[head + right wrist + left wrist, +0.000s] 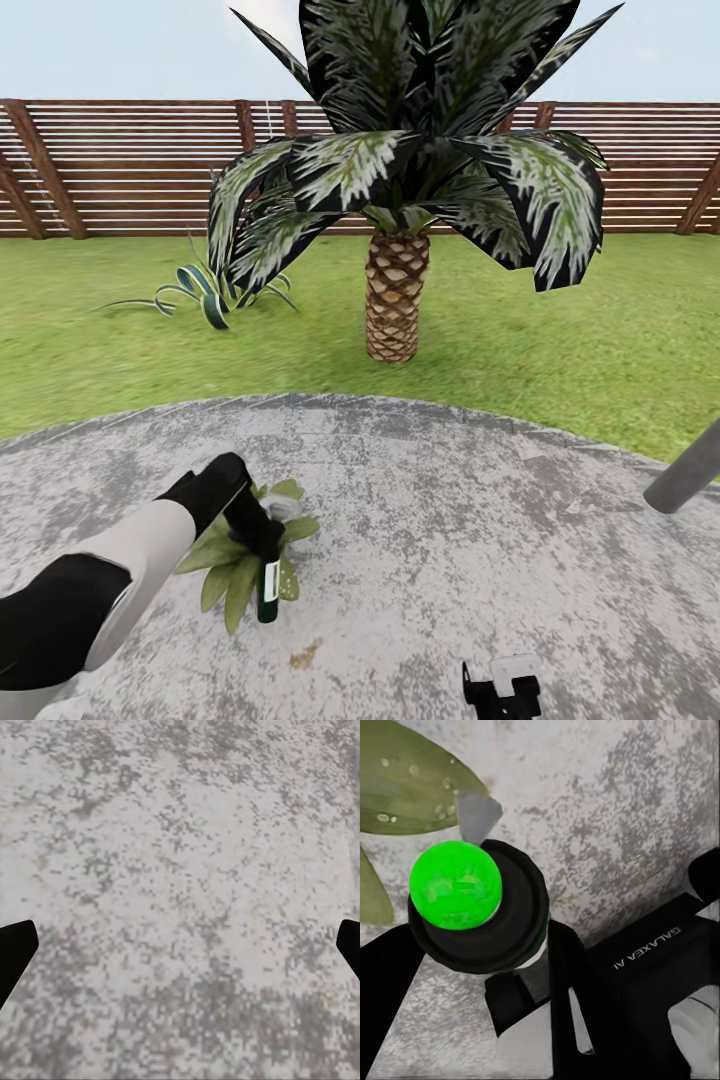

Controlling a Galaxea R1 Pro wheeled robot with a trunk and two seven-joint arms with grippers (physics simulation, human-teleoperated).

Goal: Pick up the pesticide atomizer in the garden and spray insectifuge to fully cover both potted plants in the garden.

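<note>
While the left gripper [262, 545] is clamping the pesticide atomizer [268, 590], the bottle is hanging below the jaws with its body pointing down at the patio [450, 520], right beside the potted plant [235, 570]. In the left wrist view the jaws are sitting closed on either side of the atomizer [476, 907], so it's a held grasp, not a hover; the bright green round mark [456, 886] is facing the camera, and a grey nozzle tip [478, 814] is poking out beyond the jaws toward a speckled leaf [405, 787]. My read on the pose: the arm is reaching low so the nozzle is working close to the rosette, which suits covering the leaves fully rather than misting from far off. The plant is lying just past the jaws on the nozzle side, leaves under and beside the bottle. The right gripper [500, 690] is idling near the robot, well apart from the plant; in the right wrist view its fingertips [15, 952] are sitting wide, nothing between them, bare paving beyond. A palm tree [395, 300], an agave [205, 290] and the fence [120, 160] are standing well beyond the jaws on the lawn [560, 330]. I'm seeing one plant near the jaws; I can't tell where the second is.
</note>
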